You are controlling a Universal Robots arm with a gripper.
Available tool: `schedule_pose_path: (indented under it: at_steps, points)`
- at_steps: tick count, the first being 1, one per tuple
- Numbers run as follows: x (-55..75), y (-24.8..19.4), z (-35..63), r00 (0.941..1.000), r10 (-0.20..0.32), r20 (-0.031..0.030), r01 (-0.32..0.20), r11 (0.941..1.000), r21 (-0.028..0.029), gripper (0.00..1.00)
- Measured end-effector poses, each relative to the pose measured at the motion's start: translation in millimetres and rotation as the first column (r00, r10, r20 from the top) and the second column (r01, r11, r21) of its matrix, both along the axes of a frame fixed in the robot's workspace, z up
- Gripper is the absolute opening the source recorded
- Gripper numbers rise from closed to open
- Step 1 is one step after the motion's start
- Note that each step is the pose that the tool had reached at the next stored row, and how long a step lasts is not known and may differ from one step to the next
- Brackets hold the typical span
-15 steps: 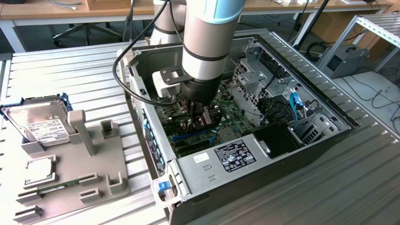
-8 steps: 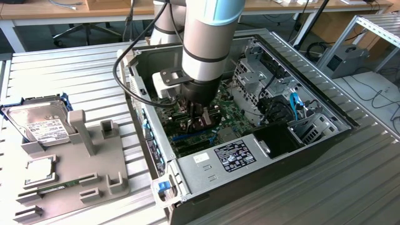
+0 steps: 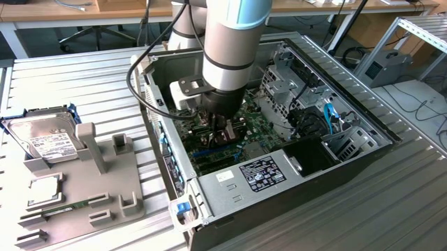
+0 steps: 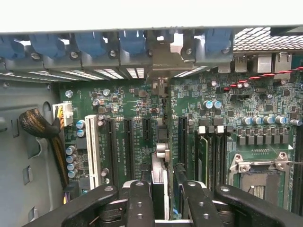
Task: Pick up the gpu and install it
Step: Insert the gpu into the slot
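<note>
Reaching down into the open computer case (image 3: 279, 172), the gripper (image 3: 218, 132) clamps its fingers (image 4: 138, 203) on the gpu (image 4: 161, 156), which stands on edge above the green motherboard (image 4: 142, 118). In the wrist view the card sits between 2 black expansion slots (image 4: 128, 146), its grey bracket end toward the blue slot clips (image 4: 132, 42) at the case's rear wall. On the exterior view's left, a hard drive (image 3: 45, 138) rests on a grey parts tray (image 3: 91, 209) outside the case.
</note>
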State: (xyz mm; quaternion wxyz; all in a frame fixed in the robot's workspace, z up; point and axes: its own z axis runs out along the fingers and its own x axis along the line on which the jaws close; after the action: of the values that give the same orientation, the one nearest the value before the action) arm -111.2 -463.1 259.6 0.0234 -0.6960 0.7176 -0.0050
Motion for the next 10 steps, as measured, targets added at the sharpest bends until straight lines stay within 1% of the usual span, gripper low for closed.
schedule_pose_path:
  at_steps: [5, 10]
  points:
    - [0.0, 0.0, -7.5, 1.0000, 0.000, -0.0001, 0.000, 1.0000, -0.0002, 0.29]
    - [0.0, 0.0, -11.1, 1.0000, 0.000, -0.0001, 0.000, 1.0000, -0.0001, 0.29]
